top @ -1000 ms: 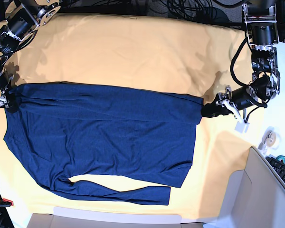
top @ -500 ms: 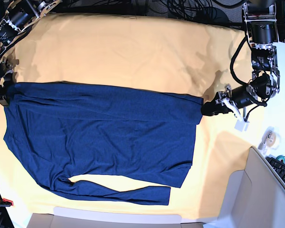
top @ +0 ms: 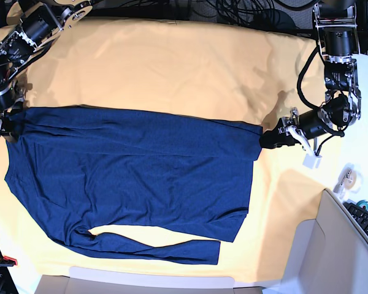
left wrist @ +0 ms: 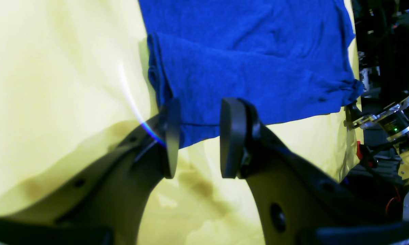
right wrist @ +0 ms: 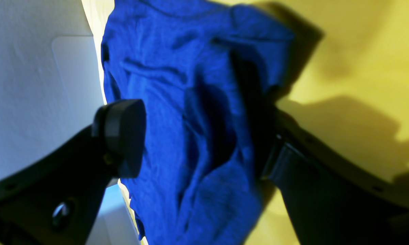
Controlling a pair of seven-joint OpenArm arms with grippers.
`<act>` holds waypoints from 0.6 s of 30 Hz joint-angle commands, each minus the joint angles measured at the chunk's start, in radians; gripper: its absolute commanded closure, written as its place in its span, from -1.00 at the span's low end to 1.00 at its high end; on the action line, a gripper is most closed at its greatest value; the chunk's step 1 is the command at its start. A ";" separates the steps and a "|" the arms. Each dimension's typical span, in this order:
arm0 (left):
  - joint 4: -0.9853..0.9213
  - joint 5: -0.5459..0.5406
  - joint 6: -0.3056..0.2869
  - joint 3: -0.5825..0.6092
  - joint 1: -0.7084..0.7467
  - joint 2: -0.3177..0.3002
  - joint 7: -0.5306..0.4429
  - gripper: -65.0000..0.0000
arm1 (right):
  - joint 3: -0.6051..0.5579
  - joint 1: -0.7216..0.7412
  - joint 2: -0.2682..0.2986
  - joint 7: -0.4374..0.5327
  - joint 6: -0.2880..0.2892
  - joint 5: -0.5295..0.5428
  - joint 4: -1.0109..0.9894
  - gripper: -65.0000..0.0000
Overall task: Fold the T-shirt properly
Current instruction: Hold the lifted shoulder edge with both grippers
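Both sets of fingers stand parted at opposite corners of the T-shirt [top: 135, 165], gripping nothing, seemingly positioned for folding.

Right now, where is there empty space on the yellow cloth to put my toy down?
The widest bare stretch of yellow cloth lies behind the T-shirt, between the two arms. A narrower strip runs beside the shirt's hem, below the left gripper. It is crowded at the shirt's two far corners, where the left and right gripper sit.

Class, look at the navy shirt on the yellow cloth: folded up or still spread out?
Mostly spread. The T-shirt lies flat on the yellow cloth; only its top edge is folded over, one sleeve stretched along the bottom.
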 commanded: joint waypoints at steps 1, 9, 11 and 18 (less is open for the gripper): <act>0.017 -0.024 -0.008 -0.005 -0.019 -0.017 -0.012 0.41 | -0.003 0.019 0.004 -0.013 -0.014 -0.018 0.007 -0.37; 0.009 -0.024 -0.006 -0.006 -0.019 -0.019 -0.012 0.41 | -0.003 0.047 -0.005 0.020 -0.014 -0.040 -0.062 -0.36; -0.012 -0.024 -0.006 -0.009 -0.019 -0.019 -0.012 0.40 | -0.003 0.042 -0.007 0.020 -0.012 -0.040 -0.065 -0.28; -0.141 -0.024 -0.006 -0.006 -0.028 -0.016 -0.012 0.40 | -0.006 0.039 -0.009 0.020 0.039 -0.040 -0.065 0.63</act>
